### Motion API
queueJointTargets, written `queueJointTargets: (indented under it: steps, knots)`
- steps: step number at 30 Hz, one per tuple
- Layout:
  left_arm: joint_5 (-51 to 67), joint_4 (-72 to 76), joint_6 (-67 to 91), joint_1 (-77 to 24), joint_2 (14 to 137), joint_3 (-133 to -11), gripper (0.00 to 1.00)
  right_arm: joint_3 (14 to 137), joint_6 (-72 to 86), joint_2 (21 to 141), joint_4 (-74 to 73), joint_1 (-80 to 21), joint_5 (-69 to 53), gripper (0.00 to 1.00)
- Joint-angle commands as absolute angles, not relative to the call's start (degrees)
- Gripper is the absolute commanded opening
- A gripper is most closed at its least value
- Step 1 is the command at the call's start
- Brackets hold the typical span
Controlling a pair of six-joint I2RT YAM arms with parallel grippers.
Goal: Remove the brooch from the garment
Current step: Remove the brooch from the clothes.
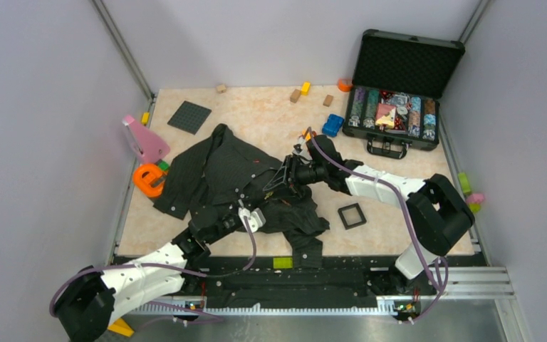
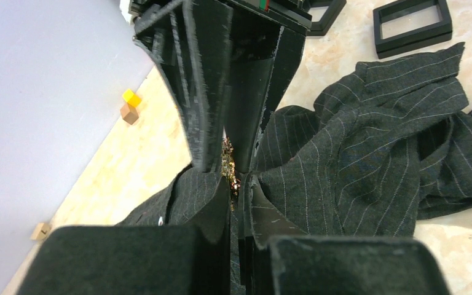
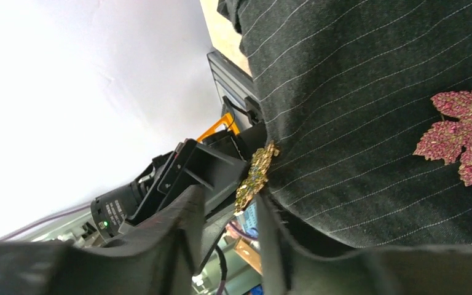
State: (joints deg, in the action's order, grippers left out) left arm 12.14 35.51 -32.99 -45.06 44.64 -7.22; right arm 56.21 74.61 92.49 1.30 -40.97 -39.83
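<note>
the brooch (image 2: 229, 165), a small glittering gold piece, sat edge-on on a lifted fold near the middle of the garment (image 1: 217, 167); the left pincer (image 2: 236, 203), reaching in from the garment's near edge, was closed tight right at the brooch's lower end, with pinstriped cloth bunched on both sides of its tips; whether it had the metal, the cloth or both could not be told; the right pincer (image 3: 232, 215), coming from the garment's right side, stood partly open with a finger on each side of the brooch and nothing clamped; the main risk looked to be a pull that took cloth along with the ornament, dragging the fold up instead of freeing the pin, or tearing the weave; with the right pincer loose, nothing else held the garment down, so it would likely ride along; a shallow grip on so thin and shiny a piece could also slip, dropping the brooch into the garment's folds or onto the bench (image 1: 256, 114); a maroon leaf ornament (image 3: 464, 132) further along the garment could be mistaken for the target.
</note>
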Motion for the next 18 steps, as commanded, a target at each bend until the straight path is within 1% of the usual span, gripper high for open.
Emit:
queueJointTargets:
  steps: [1,6,11,15,18]
  knots:
    - [11.6,38.11,-32.98,-45.39,44.37,-8.73,0.0,55.92,75.5,89.58,1.59,-41.13,-41.13,0.45]
    - [7.4,38.03,-29.81,-45.36,43.17,-8.75,0.0,54.18,70.5,86.31,-6.14,-39.33,-38.42,0.52]
    - [4.29,36.73,-21.05,-45.41,40.16,-9.45,0.0,52.89,58.5,80.95,-12.71,-38.06,-31.54,0.51]
    - [5.93,38.54,-14.58,-45.39,37.5,-8.43,0.0,49.8,46.11,74.34,-8.11,-38.14,-24.82,0.5]
    - [9.47,32.76,-10.93,-45.43,36.68,-11.45,0.0,46.2,37.13,69.46,-0.95,-38.28,-24.41,0.49]
